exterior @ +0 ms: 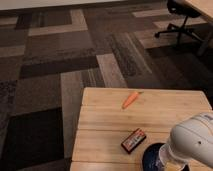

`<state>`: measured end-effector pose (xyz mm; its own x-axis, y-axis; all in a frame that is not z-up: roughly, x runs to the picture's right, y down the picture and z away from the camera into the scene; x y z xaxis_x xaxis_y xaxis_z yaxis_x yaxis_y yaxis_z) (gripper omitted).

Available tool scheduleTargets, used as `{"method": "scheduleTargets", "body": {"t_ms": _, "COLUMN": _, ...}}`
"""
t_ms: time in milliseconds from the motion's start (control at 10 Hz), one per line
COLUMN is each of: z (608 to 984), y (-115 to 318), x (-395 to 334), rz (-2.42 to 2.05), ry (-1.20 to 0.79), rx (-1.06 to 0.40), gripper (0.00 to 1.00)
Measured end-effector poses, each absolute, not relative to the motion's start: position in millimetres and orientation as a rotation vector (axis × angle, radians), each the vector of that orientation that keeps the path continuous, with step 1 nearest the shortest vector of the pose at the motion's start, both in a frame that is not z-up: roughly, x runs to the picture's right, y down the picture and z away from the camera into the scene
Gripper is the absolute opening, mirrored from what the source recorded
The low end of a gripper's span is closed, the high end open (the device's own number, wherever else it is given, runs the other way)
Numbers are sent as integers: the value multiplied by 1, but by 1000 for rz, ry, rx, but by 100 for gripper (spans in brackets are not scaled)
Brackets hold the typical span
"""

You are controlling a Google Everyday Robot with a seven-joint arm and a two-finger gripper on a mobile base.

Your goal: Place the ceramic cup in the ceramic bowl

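The dark navy ceramic bowl [151,156] sits at the near edge of the wooden table [110,125], partly covered by my white arm [196,139], which reaches in from the lower right. Under the arm's end, over the bowl's right side, a pale piece of the ceramic cup [168,161] shows. My gripper is down there behind the arm's rounded housing, shut on the cup. Whether the cup touches the bowl is hidden.
An orange carrot [130,99] lies near the table's far edge. A small black-and-red packet [133,140] lies just left of the bowl. Patterned carpet [75,60] surrounds the table. An office chair [181,20] and a desk leg stand at the far right.
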<state>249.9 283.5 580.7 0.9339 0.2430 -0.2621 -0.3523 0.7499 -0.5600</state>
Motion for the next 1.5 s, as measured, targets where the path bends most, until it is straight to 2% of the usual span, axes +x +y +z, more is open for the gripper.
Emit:
{"method": "scheduleTargets", "body": {"t_ms": 1100, "z": 568, "y": 293, "x": 241, "rz": 315, "ry": 181, "rx": -646, "gripper": 1}}
{"method": "scheduleTargets", "body": {"t_ms": 1300, "z": 569, "y": 293, "x": 241, "rz": 315, "ry": 181, "rx": -646, "gripper": 29}}
{"method": "scheduleTargets", "body": {"t_ms": 1500, "z": 569, "y": 293, "x": 241, "rz": 316, "ry": 181, "rx": -646, "gripper": 61}}
